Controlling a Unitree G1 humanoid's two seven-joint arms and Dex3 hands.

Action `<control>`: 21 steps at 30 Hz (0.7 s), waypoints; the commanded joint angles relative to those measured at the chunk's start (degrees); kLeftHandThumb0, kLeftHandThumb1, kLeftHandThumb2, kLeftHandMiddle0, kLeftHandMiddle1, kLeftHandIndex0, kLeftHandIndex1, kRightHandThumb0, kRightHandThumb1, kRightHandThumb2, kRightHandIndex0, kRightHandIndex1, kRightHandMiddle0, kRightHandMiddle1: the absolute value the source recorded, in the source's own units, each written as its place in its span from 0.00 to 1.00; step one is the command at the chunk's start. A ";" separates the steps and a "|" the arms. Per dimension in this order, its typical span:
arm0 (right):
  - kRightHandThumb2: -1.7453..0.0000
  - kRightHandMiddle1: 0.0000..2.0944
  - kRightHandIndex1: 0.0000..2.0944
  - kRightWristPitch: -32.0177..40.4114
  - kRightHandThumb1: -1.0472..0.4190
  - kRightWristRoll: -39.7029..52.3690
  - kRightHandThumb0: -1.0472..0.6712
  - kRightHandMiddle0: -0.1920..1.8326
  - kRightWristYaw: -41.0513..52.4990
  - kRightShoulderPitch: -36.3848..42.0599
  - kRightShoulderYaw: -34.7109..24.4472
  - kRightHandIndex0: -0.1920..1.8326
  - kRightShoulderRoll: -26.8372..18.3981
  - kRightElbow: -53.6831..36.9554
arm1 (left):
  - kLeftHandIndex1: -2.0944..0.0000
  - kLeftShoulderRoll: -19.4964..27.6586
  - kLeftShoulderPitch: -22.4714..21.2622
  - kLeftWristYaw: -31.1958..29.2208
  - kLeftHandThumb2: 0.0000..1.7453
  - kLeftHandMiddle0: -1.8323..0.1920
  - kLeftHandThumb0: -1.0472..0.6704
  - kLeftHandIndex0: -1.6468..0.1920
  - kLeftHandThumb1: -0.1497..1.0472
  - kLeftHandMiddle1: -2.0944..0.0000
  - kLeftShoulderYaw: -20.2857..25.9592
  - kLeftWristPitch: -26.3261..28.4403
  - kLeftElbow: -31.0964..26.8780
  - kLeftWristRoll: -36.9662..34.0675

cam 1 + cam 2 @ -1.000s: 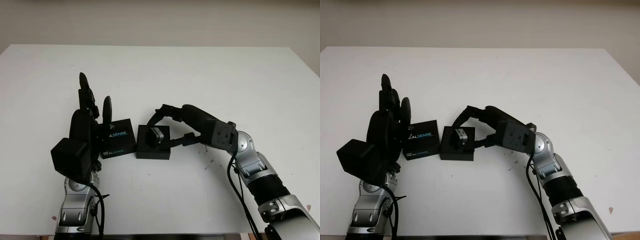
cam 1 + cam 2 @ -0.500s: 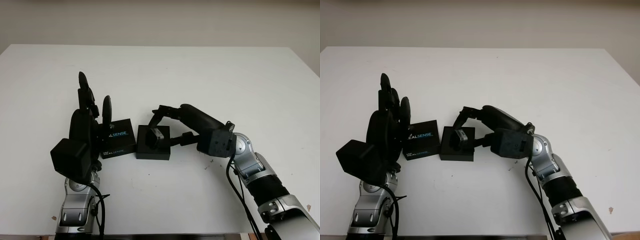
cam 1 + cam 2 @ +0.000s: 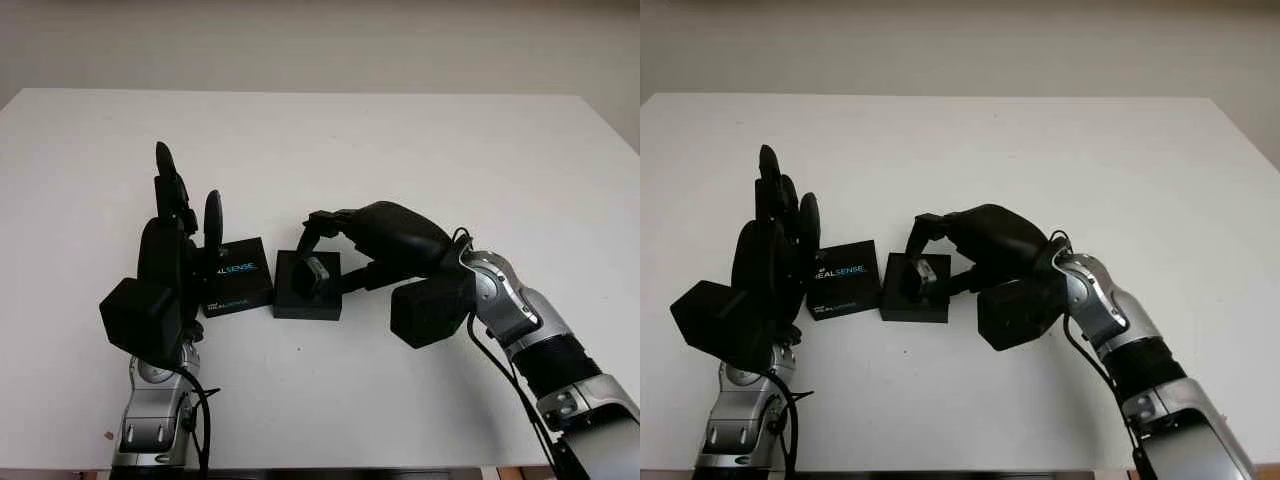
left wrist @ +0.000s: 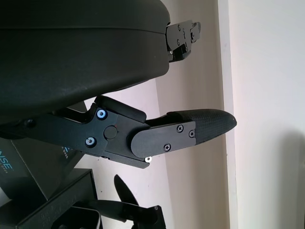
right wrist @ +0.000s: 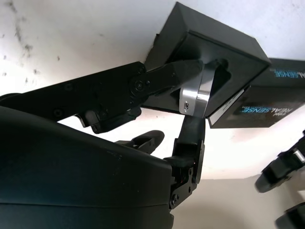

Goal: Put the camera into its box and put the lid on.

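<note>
- Pinching the small silver-and-black camera (image 3: 316, 270), the right robot hand (image 3: 335, 245) reaches in from the lower right with its black fingers (image 5: 167, 76) closed on the camera's two ends.
- Sitting tilted at the recess of the open black cardboard box (image 3: 300, 300), the camera is not yet fully seated; the right wrist view shows its silver face (image 5: 194, 98) standing edge-up over the dark cut-out of the box (image 5: 238, 50).
- Resting on the white table (image 3: 400, 150) near its middle, the box lies just in front of the robot, between the two arms.
- Lying just beside the box on its left and almost touching it is the flat black lid printed with blue and white "REALSENSE" lettering (image 3: 238, 280); the same lid (image 5: 267, 109) shows beyond the box in the right wrist view.
- Standing upright on the lid's left side, the left robot hand (image 3: 180, 225) is open, fingers pointing away from the robot and holding nothing; whether its palm touches the lid's edge cannot be told.
- Reaching past the black shell in the left wrist view, one finger (image 4: 190, 131) of that hand holds nothing.
</note>
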 commanded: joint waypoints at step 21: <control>0.97 0.70 0.10 -1.13 0.10 11.02 0.42 0.32 -0.81 -0.86 -2.64 0.33 2.93 7.36 | 1.00 -0.34 0.09 0.50 0.32 1.00 0.20 1.00 1.00 1.00 0.10 0.25 -0.36 0.09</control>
